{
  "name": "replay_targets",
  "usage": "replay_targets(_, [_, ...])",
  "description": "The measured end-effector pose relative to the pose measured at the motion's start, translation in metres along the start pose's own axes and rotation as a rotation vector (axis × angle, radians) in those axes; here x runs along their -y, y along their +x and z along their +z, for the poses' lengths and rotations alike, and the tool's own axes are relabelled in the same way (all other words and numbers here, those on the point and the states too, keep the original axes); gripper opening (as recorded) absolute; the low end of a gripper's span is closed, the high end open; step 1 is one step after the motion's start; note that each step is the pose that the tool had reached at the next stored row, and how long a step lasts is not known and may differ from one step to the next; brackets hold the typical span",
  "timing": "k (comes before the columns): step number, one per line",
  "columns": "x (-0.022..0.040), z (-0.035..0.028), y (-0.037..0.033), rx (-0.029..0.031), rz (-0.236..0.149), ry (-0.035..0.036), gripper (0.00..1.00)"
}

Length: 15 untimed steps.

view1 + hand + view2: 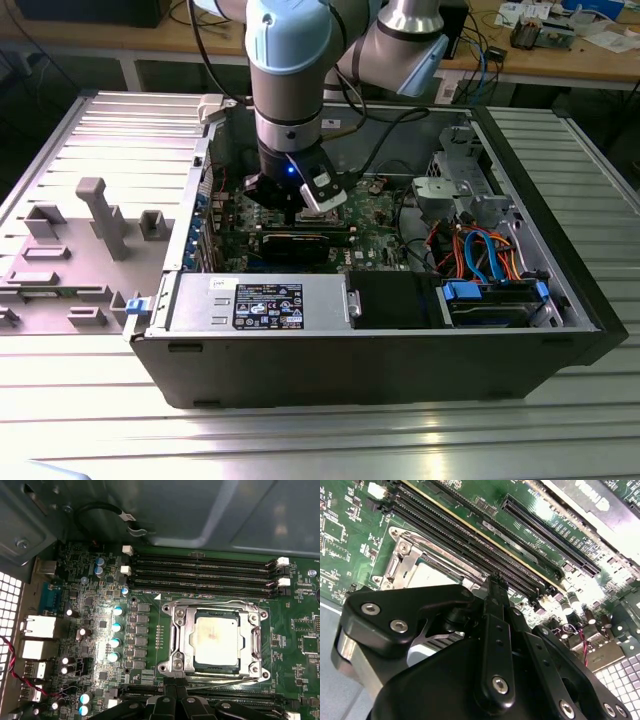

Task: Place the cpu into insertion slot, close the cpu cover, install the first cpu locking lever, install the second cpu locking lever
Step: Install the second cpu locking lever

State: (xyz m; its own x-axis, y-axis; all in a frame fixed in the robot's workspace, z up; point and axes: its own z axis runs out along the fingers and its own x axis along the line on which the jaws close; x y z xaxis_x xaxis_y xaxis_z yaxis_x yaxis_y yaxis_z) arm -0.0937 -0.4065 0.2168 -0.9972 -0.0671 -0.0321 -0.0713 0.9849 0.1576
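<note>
We found the cpu (pixel 216 641) seated in the insertion slot (pixel 176 645), its pale metal top flat and square to the rim. The cpu cover (pixel 216 612) lay down over it, framing the chip on all sides. A thin wire lever (pixel 215 603) ran along the 12 o'clock edge of the socket and another (pixel 215 679) along the 6 o'clock edge; whether either was hooked under its catch we could not tell.

The gripper (pixel 175 700) stood just beyond the socket's 6 o'clock edge in the first wrist view, its tip close to the lower lever. In the second wrist view its black fingers (pixel 495 630) were drawn together into one narrow blade with nothing between them.

The memory slots (pixel 200 572) lay at 12 o'clock of the socket, the row of capacitors (pixel 116 635) at 9 o'clock.

We judged placing and cover-closing done, and the lever work in hand. That step calls for a precise push on thin wire, down and sideways under its catch, without scraping the board (pixel 100 610).
</note>
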Motion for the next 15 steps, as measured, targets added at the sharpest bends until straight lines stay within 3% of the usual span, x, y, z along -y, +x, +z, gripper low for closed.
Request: replay_targets(15, [0.0003, 0.0015, 0.0008, 0.0004, 0.000, -0.0044, 0.11])
